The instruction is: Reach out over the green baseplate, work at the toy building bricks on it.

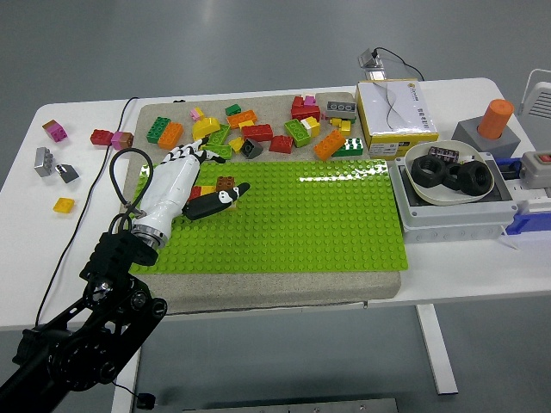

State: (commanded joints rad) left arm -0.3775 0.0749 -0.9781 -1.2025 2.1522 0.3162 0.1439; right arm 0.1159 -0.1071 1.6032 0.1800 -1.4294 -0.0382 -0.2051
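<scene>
The green baseplate [301,215] lies on a sand-coloured mat in the middle of the table. A small stack of bricks [225,182], brown on top with red and yellow beside it, stands near the plate's back left corner. My left hand [211,176], white with black fingertips, lies stretched out over that corner. Its fingers [195,154] point toward the back edge, and the thumb reaches right along the front of the stack. The hand is open and holds nothing. It hides the left part of the stack. My right arm is out of the picture.
Several loose bricks [258,129] are heaped on the mat behind the plate. Other bricks [110,138] lie scattered on the table at far left. At right stand a yellow-and-white box [396,107], a bowl of black tyres [452,176] and an orange cylinder [495,119].
</scene>
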